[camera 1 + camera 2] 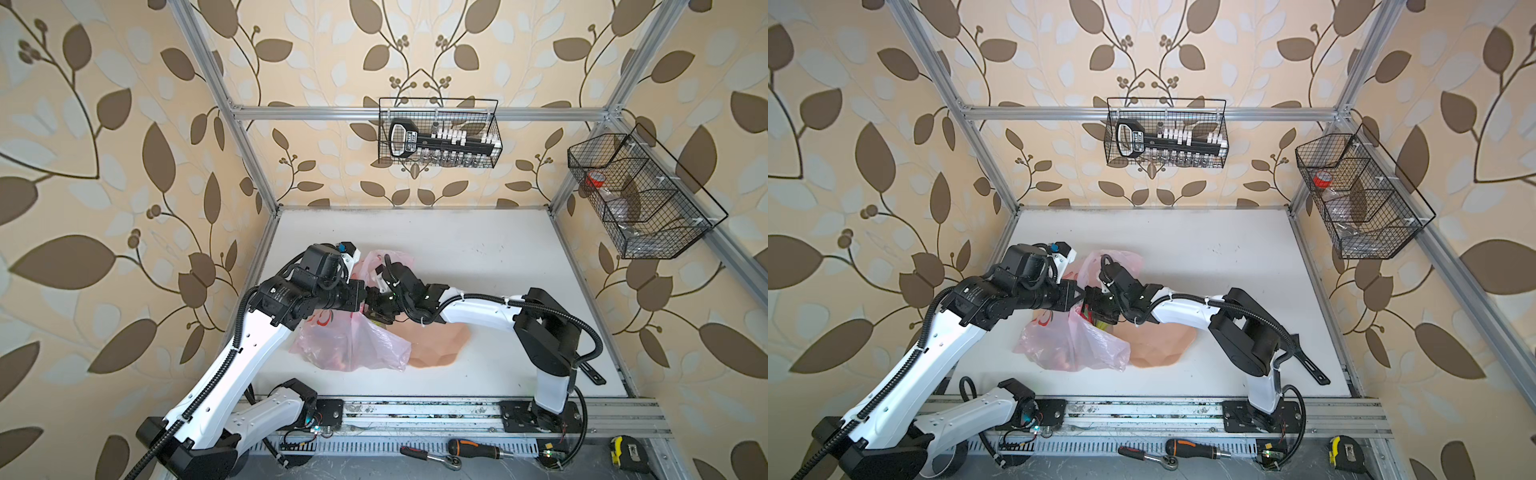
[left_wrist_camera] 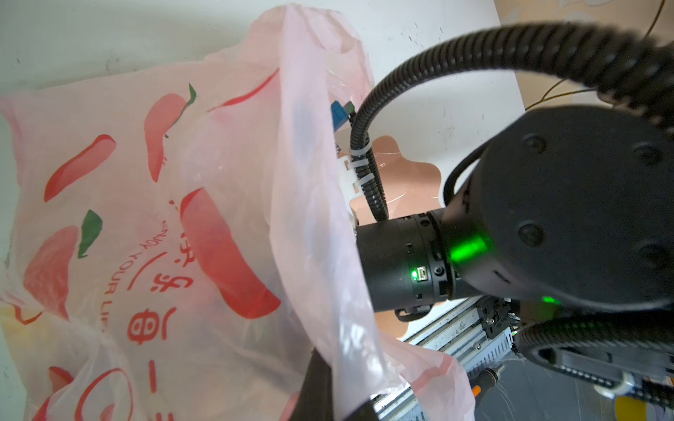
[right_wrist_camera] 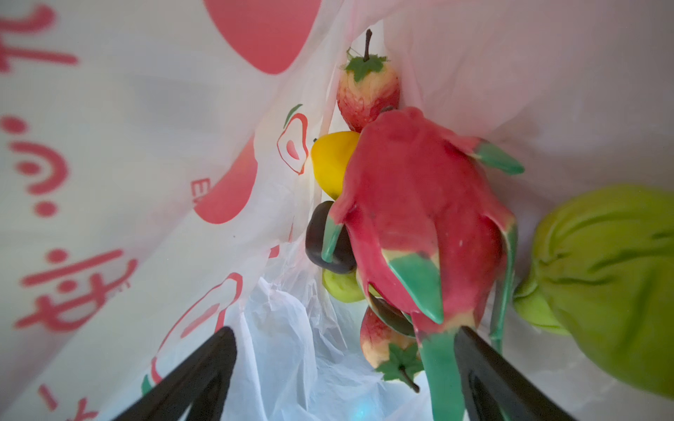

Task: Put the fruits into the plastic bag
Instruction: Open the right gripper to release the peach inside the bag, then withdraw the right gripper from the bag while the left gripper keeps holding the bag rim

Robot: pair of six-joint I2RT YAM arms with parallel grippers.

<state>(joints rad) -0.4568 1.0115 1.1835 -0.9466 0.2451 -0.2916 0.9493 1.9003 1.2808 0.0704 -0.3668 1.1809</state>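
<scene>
Currently, the left gripper [image 1: 1081, 297] is fully closed on the upper rim of the plastic bag [image 1: 353, 340] and holds that edge raised above the white table [image 1: 498, 270]. In the left wrist view, one dark finger [image 2: 316, 382] of this gripper shows with pink film draped across it.

The right gripper [image 3: 344, 330] sits inside the bag mouth. Its jaws are spread wide, with nothing clamped between them.

The dragon fruit [image 3: 419, 218] lies in the bag just ahead of the jaws, its green tip beside one black finger [image 3: 492, 375]. Packed around it are:
- a strawberry [image 3: 366, 94]
- a yellow lemon [image 3: 333, 160]
- a dark plum [image 3: 321, 240]
- a second strawberry [image 3: 386, 342]
- a green fruit [image 3: 612, 277]

In both top views the bag body rests on the table, with its lower corner against the peach scalloped plate [image 1: 440, 345].
</scene>
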